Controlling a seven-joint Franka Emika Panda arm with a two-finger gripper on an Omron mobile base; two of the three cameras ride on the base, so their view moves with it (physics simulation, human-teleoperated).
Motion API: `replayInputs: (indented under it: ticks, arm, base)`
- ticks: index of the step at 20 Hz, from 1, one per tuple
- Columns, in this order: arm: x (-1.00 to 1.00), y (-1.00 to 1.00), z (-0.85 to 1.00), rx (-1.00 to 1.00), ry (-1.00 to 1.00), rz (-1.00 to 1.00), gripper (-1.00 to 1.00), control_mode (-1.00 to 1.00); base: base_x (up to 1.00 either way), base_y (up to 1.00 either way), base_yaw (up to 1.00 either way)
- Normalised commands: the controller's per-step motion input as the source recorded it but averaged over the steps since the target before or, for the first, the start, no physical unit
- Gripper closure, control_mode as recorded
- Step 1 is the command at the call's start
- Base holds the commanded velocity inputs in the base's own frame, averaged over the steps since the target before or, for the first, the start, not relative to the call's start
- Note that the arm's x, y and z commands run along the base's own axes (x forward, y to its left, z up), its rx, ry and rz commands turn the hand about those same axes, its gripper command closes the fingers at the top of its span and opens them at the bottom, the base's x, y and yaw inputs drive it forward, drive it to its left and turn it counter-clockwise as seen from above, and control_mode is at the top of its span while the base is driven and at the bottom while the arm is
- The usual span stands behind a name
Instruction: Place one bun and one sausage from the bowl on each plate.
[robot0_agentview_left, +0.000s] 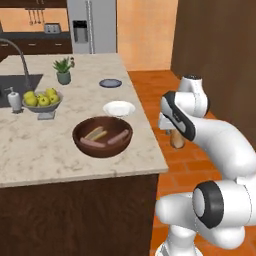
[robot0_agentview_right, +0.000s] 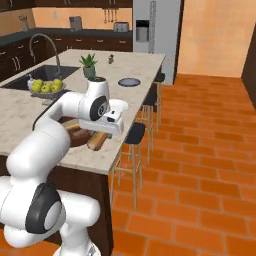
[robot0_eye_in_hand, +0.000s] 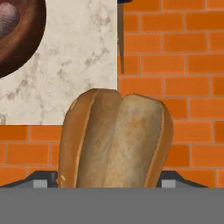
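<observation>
Counter approach, right edge: the marble counter (robot0_agentview_left: 60, 150) between the wooden bowl (robot0_agentview_left: 102, 136) and the white plate (robot0_agentview_left: 119, 108) is a narrow bare strip, wider between that plate and the dark plate (robot0_agentview_left: 110, 83) farther back. Left side crowded by the fruit bowl (robot0_agentview_left: 42, 100), soap bottle (robot0_agentview_left: 15, 100), potted plant (robot0_agentview_left: 63, 70) and faucet (robot0_agentview_left: 20, 55). Off the counter, bar stools (robot0_agentview_right: 134, 135) stand close along the edge over open brick floor (robot0_agentview_right: 200, 150).
</observation>
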Motion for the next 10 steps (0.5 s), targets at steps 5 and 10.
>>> replayInputs:
  ticks: [5, 10]
  arm:
    - [0.00, 0.00, 0.00, 0.00, 0.00, 0.00, 1.00, 1.00]
    - [0.00, 0.00, 0.00, 0.00, 0.00, 0.00, 1.00, 1.00]
  base:
    - [0.00, -0.99, 0.54]
    - [0.00, -0.86, 0.70]
